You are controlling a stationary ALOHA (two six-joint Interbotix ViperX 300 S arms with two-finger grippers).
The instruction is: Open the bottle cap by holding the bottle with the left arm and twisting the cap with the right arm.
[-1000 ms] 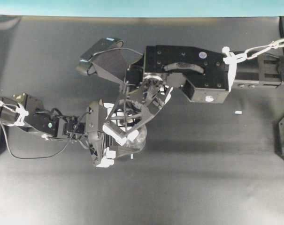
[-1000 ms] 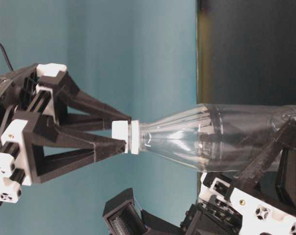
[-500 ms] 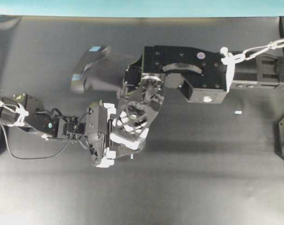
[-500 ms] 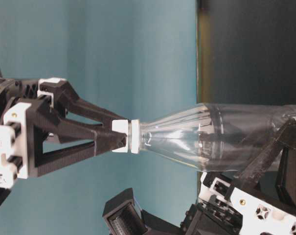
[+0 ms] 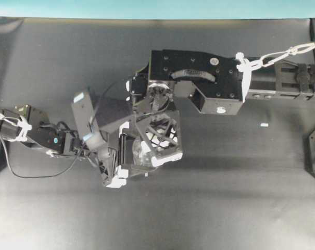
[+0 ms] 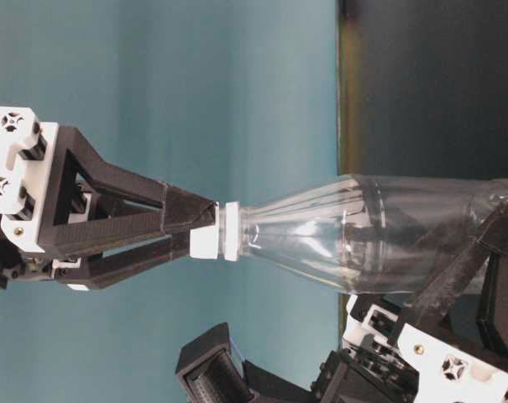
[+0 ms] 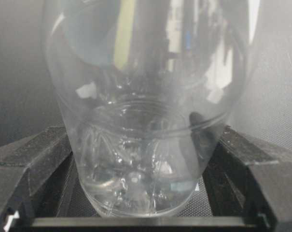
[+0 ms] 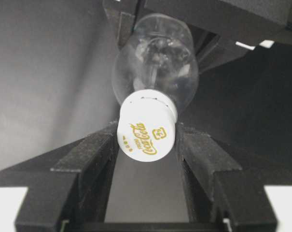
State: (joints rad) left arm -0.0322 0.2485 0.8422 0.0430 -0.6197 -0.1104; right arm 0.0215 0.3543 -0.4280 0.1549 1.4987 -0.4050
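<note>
Table-level view shows the left arm's jaws (image 6: 455, 336) clamped on the bottle (image 6: 379, 235) to steady it — the right arm's jaws (image 8: 148, 145) pinch the bottle cap (image 8: 146, 131) for twisting.

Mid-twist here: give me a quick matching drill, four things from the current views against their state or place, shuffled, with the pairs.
Things:
1. bottle cap
2. bottle
3. left gripper
4. right gripper

States:
A. clear, standing on the dark table
B. clamped around the bottle's lower body
C. white, gold logo on top
D. fingers closed on the cap's sides

Pairs: 1-C, 2-A, 3-B, 4-D
</note>
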